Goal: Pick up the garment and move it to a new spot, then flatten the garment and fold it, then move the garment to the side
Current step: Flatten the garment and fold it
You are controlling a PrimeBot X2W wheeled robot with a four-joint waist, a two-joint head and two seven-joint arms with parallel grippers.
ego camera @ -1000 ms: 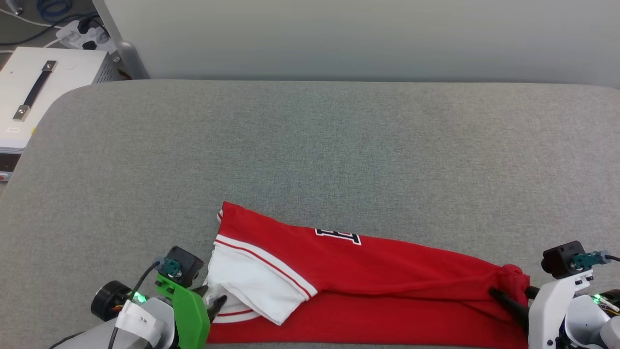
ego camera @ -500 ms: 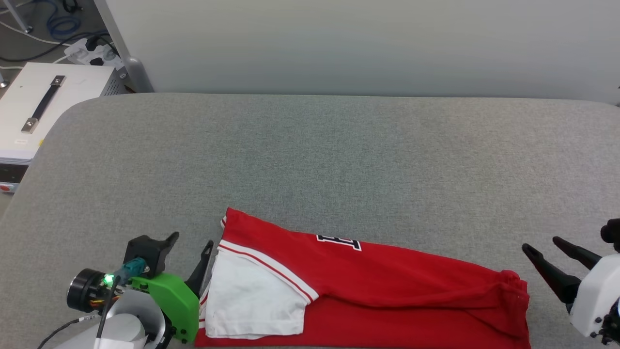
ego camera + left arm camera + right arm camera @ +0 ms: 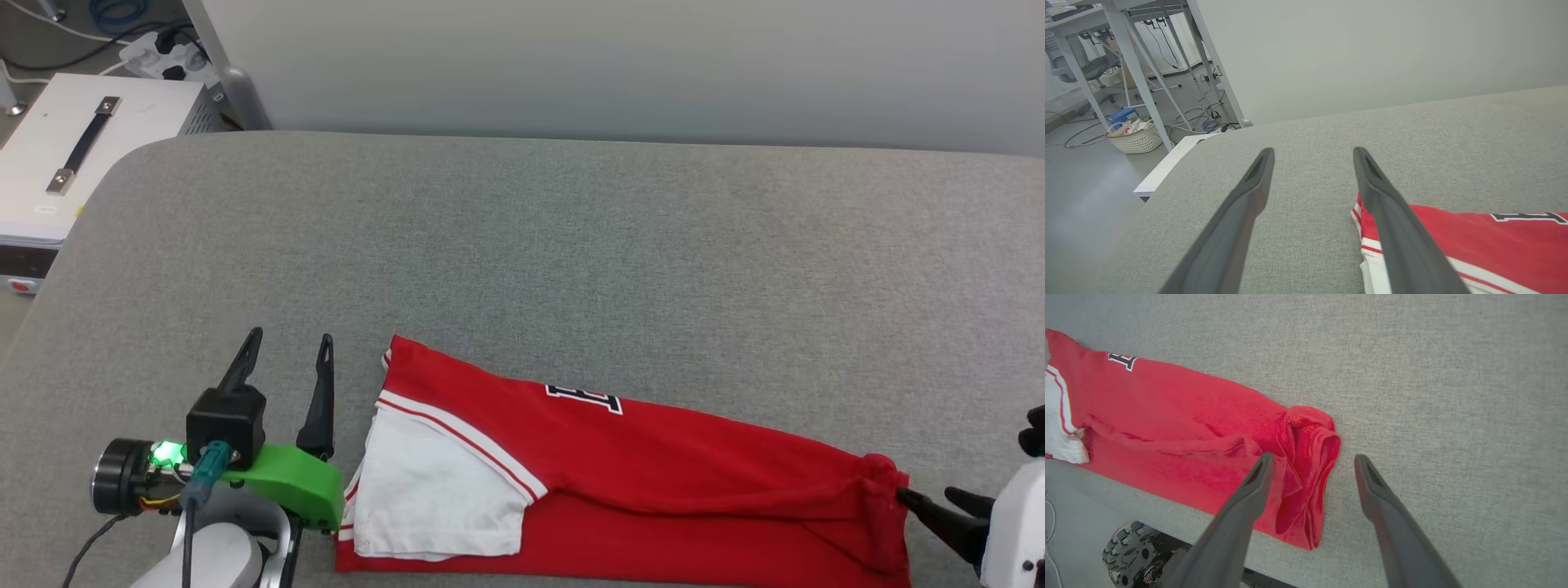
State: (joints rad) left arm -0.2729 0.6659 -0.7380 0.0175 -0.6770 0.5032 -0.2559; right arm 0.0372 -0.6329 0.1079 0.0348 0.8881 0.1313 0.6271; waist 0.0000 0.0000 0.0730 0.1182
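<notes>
The garment [image 3: 653,457], red with a white sleeve, lies folded into a long band along the near edge of the grey padded table [image 3: 571,245]. My left gripper [image 3: 291,336] stands open just left of its sleeve end, touching nothing. In the left wrist view the left gripper [image 3: 1313,151] points across bare table, with the garment [image 3: 1494,245] beside its right finger. My right gripper [image 3: 927,494] is open at the bunched hem end. In the right wrist view the right gripper [image 3: 1313,456] hovers with the garment [image 3: 1188,416] and its bunched hem below the gap.
A white box with a black handle [image 3: 73,155] and a power strip [image 3: 163,57] sit off the table's far left corner. A pale wall runs behind the table. A wicker basket [image 3: 1137,139] stands on the floor under metal desk legs. My wheel [image 3: 1126,551] shows below the near edge.
Both grippers have opened wider, and the garment still lies folded. The left gripper moved left off the sleeve and points away. The head camera has shifted slightly.
</notes>
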